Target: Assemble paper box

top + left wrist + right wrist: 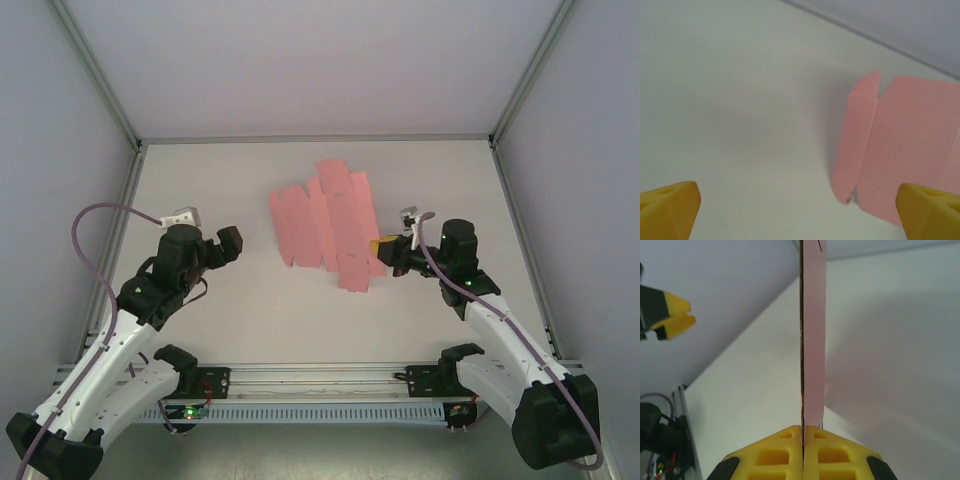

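The table (220, 330) is a plain matt white surface, boxed in on three sides by pale grey walls (320, 60) set in slim metal posts (95, 70), with a metal rail (320, 380) running along the side of the table nearest the arm bases. The box (325, 225) is an unfolded pink card sheet with flaps, held up in the air over the middle of the table with its jagged flap ends towards the back wall and towards the rail. The right fingers (383, 246) are at the box's right edge and pinch it: in the right wrist view the yellow fingers (775, 452) are pressed together with the card (813, 340) running out from between them, seen edge-on, and a soft shadow of it falls on the table (880, 340) beside it. The left fingers (230, 242) are to the left of the box, apart from it and touching nothing. They stand wide, one yellow tip (670, 207) at each lower corner of the left wrist view with bare table (740, 100) between them. In that view the box (910, 150) lies ahead and to the right, its nearest narrow flap creased. A purple cable (90, 230) loops above the left arm, well left of the box.
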